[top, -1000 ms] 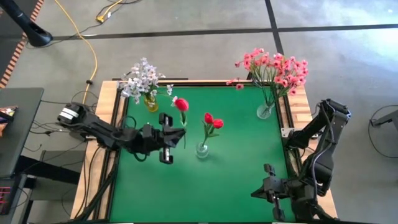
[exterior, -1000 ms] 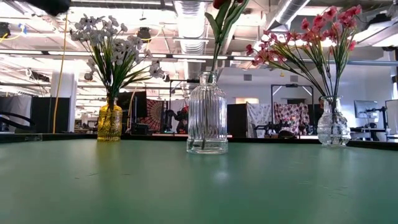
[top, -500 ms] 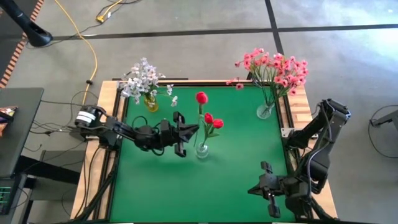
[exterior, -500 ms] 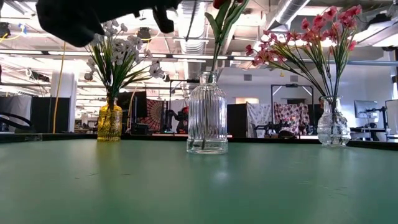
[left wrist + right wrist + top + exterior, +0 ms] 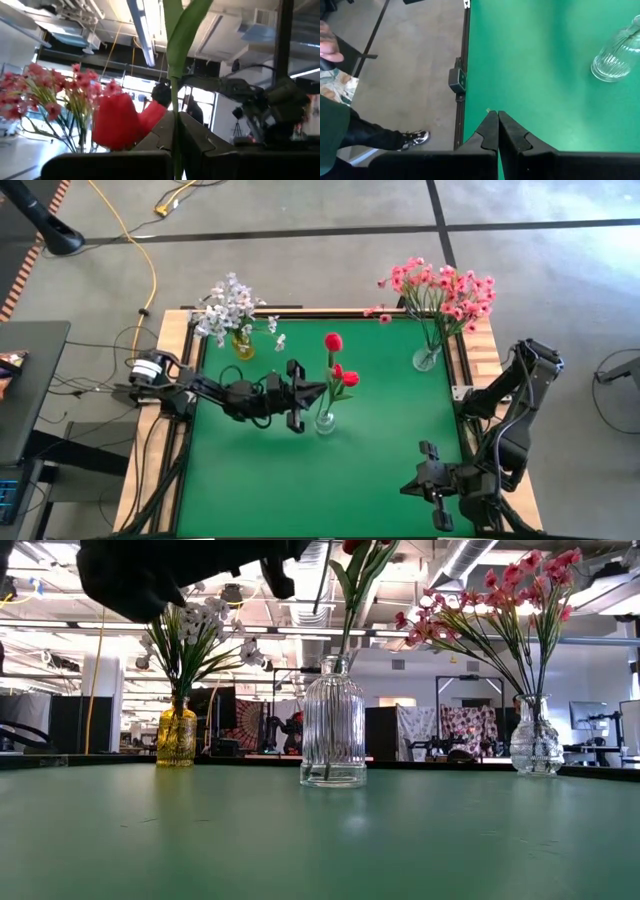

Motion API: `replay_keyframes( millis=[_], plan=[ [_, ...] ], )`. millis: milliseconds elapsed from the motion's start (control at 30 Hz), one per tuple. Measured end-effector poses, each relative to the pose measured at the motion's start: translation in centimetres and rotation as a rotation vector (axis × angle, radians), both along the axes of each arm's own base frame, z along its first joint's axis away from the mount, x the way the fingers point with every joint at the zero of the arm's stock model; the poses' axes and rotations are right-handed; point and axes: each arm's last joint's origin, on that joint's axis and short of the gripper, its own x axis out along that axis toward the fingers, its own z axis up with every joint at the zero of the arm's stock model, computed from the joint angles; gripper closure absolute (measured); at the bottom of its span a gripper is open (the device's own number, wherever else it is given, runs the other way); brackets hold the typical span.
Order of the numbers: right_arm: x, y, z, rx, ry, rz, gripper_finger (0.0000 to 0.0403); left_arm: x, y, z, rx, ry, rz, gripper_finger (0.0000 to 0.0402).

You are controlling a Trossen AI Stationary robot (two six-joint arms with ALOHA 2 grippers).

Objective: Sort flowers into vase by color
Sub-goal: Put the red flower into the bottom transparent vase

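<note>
My left gripper (image 5: 318, 392) reaches in from the table's left. It is shut on a single red-bud flower (image 5: 333, 341), just left of the clear ribbed vase (image 5: 325, 421) at the table's middle. That vase holds two red buds (image 5: 343, 374). The held stem's lower end (image 5: 317, 600) hangs above and just left of the vase's mouth (image 5: 333, 660). Whitish flowers (image 5: 230, 305) stand in a yellow vase (image 5: 241, 345) at the far left. Pink sprays (image 5: 442, 288) stand in a clear vase (image 5: 427, 359) at the far right. My right gripper (image 5: 410, 487) waits shut near the front right. My left gripper pinches the flower's green stem (image 5: 174, 107) between its two fingers, below a leaf (image 5: 185, 30). The fingers come from the table's left, slanting a little upward, and lie across the stem. The flower stands about upright, bud up, lifted clear of the table.
The green mat (image 5: 380, 450) is bare across its near half. A wooden rim (image 5: 480, 350) frames the table. In the right wrist view a person's sleeve and shoe (image 5: 412, 137) show on the floor beside the table's edge. A yellow cable (image 5: 150, 270) lies on the floor behind.
My left gripper has moved toward the table's right and down, up to the ribbed vase, staying shut on the stem. The red flower went with it and has come from a tilt to about upright, its bud now over the vase's far side.
</note>
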Motion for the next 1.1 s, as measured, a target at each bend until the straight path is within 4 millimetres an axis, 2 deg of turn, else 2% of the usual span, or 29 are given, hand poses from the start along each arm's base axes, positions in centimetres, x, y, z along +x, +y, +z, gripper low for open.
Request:
replay_keyframes(
  millis=[167,333,467,600,733,867,1000,1100],
  plan=[
    [0.0,0.0,0.0,-0.004,0.002,0.000,0.0375,0.1,0.4,0.1,-0.009,-0.008,-0.035,0.0401],
    [1.0,-0.6,0.6,-0.024,-0.071,-0.022,0.0375,0.4,-0.7,1.3,0.022,-0.063,-0.191,0.0401],
    [2.3,-1.8,2.9,0.006,-0.238,-0.042,0.0375,0.7,-2.9,2.8,0.059,-0.119,-0.322,0.0401],
    [3.4,-3.4,5.7,0.034,-0.433,-0.064,0.0375,0.8,-5.2,4.3,0.086,-0.166,-0.381,0.0401],
    [4.1,-5.3,7.6,0.060,-0.544,-0.121,0.0370,1.6,-7.4,5.6,0.087,-0.122,-0.397,0.0401],
    [5.1,-6.6,7.8,0.061,-0.546,-0.128,0.0362,2.8,-9.4,7.1,0.110,-0.024,-0.361,0.0401],
    [5.9,-6.9,7.6,0.068,-0.536,-0.018,0.0339,3.6,-10.5,8.7,0.151,0.048,-0.293,0.0401],
    [5.8,-6.7,7.7,0.020,-0.557,0.026,0.0307,3.8,-10.8,9.4,0.164,0.054,-0.273,0.0401]
  ],
)
